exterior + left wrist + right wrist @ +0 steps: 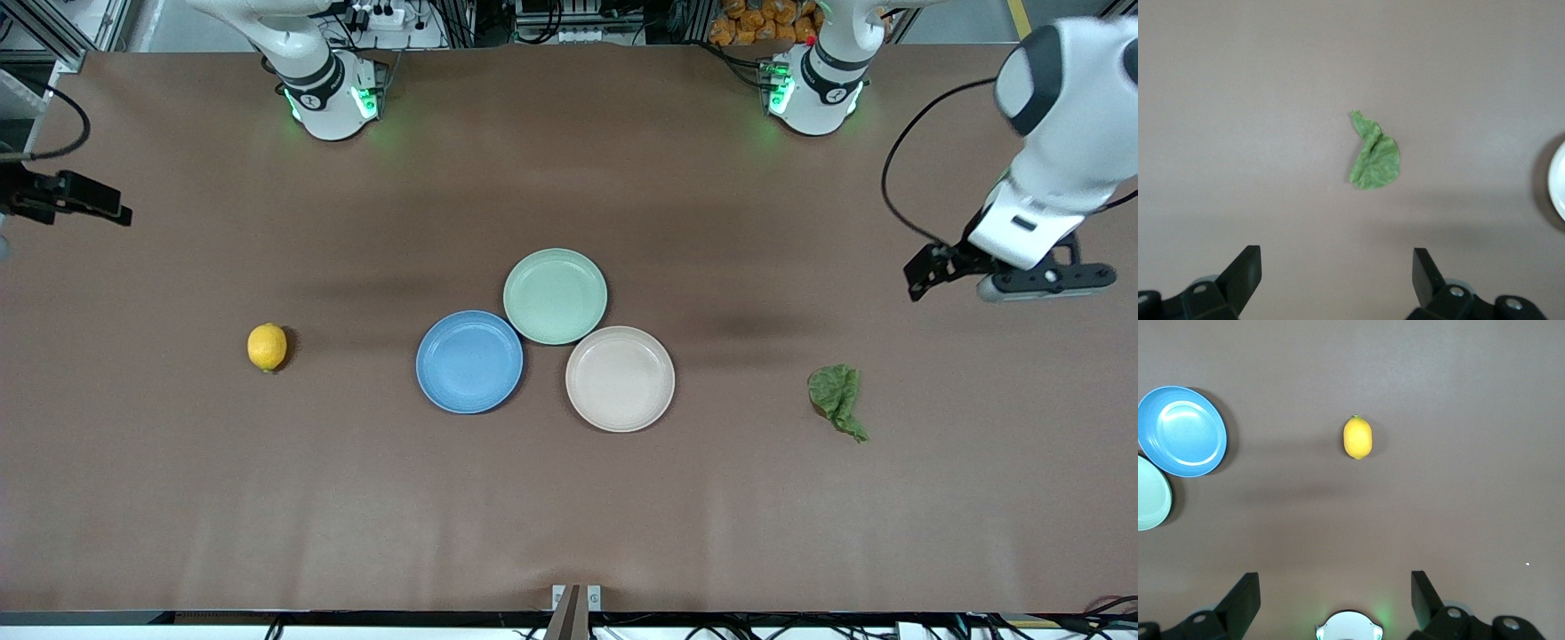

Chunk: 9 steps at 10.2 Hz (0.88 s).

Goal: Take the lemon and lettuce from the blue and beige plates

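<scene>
A: Plates? Round matte blue plate [469, 362] and beige plate [620, 379] mid-bench, both bare.

B: Small yellow lemon [267, 347] and wrinkled green lettuce leaf [837, 398] lie on the brown bench [569, 516], toward opposite end edges.

A: Left end effector [1337, 273] over the lettuce, right end effector [1335, 599] over the lemon, both spread wide, empty. Task looks finished.

Front view, frame centre: three plates are clustered. The upper plate [555, 296] is flanked lower down by the second plate [469, 362], toward the right arm's end, and the third plate [620, 379]. On the table [569, 516], the lemon [267, 347] is found mid-frame well toward the right arm's end and the lettuce [837, 399] toward the left arm's end.
</scene>
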{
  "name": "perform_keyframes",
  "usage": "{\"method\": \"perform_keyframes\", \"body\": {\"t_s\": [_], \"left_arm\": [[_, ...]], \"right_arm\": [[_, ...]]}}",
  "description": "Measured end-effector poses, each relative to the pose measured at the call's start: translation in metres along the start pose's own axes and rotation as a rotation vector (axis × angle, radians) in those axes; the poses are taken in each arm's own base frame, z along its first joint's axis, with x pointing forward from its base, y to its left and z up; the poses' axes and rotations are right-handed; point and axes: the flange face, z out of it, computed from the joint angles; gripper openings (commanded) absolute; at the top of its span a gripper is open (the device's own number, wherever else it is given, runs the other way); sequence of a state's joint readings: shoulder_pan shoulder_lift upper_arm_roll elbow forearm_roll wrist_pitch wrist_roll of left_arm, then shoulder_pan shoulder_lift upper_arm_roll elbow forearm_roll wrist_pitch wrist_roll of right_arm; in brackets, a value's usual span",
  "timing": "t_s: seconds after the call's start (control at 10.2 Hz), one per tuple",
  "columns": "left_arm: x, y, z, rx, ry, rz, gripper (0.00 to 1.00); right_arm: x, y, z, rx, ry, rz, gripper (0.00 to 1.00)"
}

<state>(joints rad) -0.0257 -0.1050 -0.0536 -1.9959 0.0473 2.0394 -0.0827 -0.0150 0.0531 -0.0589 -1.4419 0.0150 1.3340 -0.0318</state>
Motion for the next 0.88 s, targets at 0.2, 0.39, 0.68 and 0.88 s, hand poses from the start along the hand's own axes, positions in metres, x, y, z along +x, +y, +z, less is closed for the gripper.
{"method": "perform_keyframes", "body": {"t_s": [0.2,0.39,0.68,0.88], "left_arm": [[0.006,-0.001,-0.057,-0.047,-0.041,0.089,1.0],[0.008,-0.002,-0.082,-0.063,-0.055,0.129,1.0],[0.006,0.0,-0.084,-0.066,-0.102,0.141,1.0],[0.005,0.0,-0.089,-0.067,-0.115,0.154,1.0]], "right_arm": [[-0.007,0.0,-0.014,0.0,0.025,0.0,1.0],[-0.012,-0.001,-0.03,-0.001,0.061,-0.001,1.0],[-0.011,0.0,-0.044,-0.003,0.128,-0.001,1.0],[-0.01,0.0,-0.043,-0.003,0.137,-0.001,1.0]]}}
